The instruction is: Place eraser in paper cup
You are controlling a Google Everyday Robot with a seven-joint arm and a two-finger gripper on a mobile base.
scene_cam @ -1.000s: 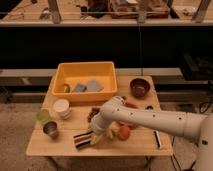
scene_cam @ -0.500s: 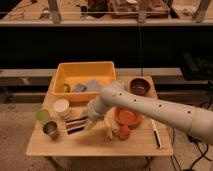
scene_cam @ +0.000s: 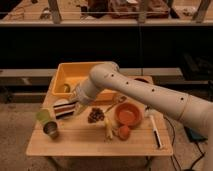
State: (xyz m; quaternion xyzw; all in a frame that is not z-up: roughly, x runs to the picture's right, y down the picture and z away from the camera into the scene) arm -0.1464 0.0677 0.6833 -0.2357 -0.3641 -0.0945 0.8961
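Note:
The eraser [scene_cam: 64, 109], a dark block with reddish and pale stripes, is held at the table's left side, just in front of the yellow bin. My gripper [scene_cam: 75, 104] is shut on its right end, and the white arm reaches in from the right. The paper cup is partly hidden behind the eraser and the gripper, so I cannot tell whether the eraser touches it.
A green cup [scene_cam: 43, 116] and a grey metal cup [scene_cam: 51, 129] stand at front left. The yellow bin [scene_cam: 70, 75] is behind. A brown lump [scene_cam: 96, 115], an orange bowl [scene_cam: 128, 114], an orange fruit [scene_cam: 123, 132] and a white pen [scene_cam: 156, 131] lie to the right.
The gripper has carried the eraser from the table's front up and to the left, to where the paper cup stood. The cup is now partly covered from view.

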